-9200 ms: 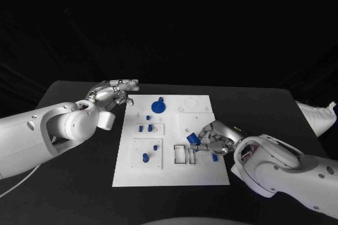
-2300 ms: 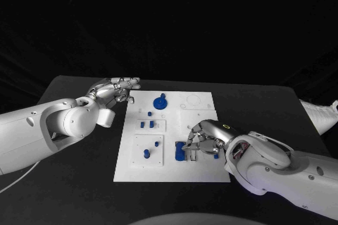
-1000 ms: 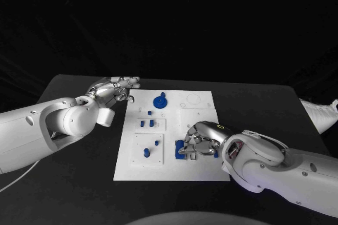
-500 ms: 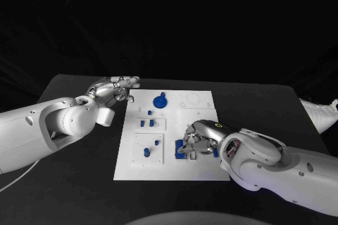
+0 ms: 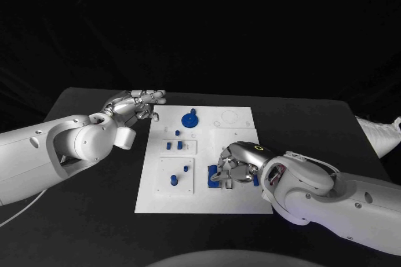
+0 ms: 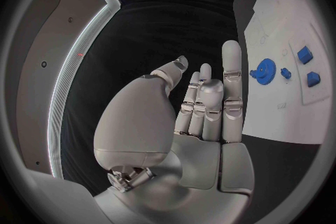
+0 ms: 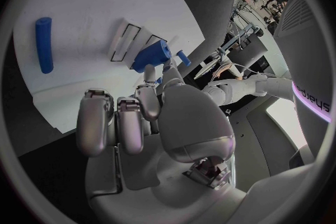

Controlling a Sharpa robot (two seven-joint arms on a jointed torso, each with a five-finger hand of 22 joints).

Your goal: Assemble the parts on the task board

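Dim, dark surroundings; bright white board; wrist views bend straight edges.

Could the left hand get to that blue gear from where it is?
Probably yes. The left hand hovers open beside the task board, and the blue gear lies close by, with nothing between them.

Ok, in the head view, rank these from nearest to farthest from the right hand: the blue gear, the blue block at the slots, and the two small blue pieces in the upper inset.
1. Blue block: at the slots, right under the right hand, touching its fingers.
2. Two small blue pieces: in the upper inset, toward the board's left side.
3. Blue gear: at the task board's far end, closer to the left hand.
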